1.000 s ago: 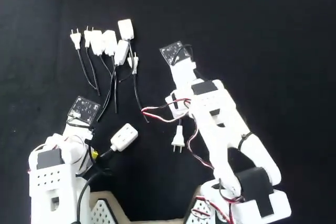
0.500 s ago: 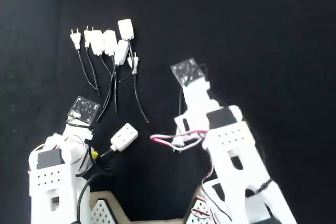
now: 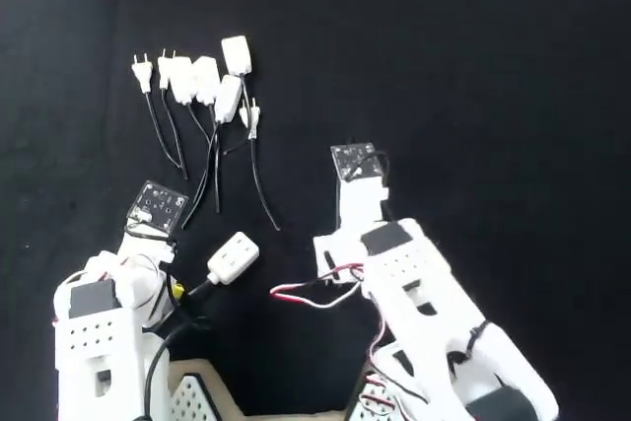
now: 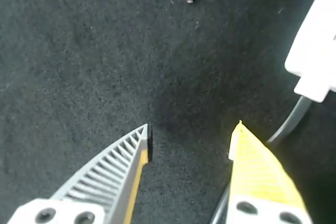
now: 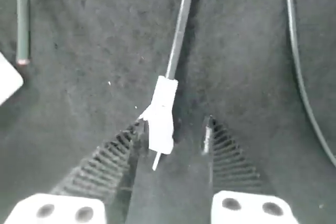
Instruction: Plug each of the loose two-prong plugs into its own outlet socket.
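One plug [image 5: 164,108] lies between the fingers of my right gripper [image 5: 173,124], about half open, nothing clamped; it leans on one finger. Long axis along my reach: prong end toward the wrist, cord [image 5: 181,30] leading away. Left gripper [image 4: 192,126] open, empty, beside the outlet socket [image 3: 234,256]. Other plugs [image 3: 202,81] well beyond.

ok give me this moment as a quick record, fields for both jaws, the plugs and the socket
left jaws: open, over bare black cloth, outlet socket just to one side
right jaws: open, one two-prong plug between them, resting against one jaw
rest: other plugs bunched at the table's far left, cords trailing toward the arms
socket state: lying near the left arm, no plug in it that I can see
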`<state>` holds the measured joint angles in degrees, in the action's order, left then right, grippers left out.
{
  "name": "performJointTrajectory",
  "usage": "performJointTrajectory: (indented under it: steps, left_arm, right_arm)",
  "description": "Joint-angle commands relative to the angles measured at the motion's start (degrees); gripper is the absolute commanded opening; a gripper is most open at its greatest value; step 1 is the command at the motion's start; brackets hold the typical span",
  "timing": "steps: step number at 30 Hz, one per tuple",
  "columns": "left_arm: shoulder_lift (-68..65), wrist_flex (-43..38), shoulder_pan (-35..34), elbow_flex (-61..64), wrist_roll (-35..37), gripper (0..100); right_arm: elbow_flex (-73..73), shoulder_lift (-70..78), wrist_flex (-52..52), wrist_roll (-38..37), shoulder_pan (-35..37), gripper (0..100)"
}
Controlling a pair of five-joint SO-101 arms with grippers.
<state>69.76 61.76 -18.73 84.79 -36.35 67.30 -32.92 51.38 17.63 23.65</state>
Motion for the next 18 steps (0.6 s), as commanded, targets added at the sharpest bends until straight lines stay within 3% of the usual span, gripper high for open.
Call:
performJointTrajectory:
  steps: [1, 7, 18]
  left_arm:
    - [0.44, -0.53, 0.75, -0.4, -0.53, 25]
    - [0.44, -0.53, 0.75, -0.4, -0.62, 25]
    - [0.44, -0.53, 0.75, -0.4, -0.62, 25]
  right_arm:
    - [0.13, 3.21, -5.45, 2.9, 0.88, 18.4]
    - [-1.1, 12.09, -8.7, 4.92, 0.97, 18.0]
    - [-6.73, 17.89, -3.87, 4.48, 7.91, 2.0]
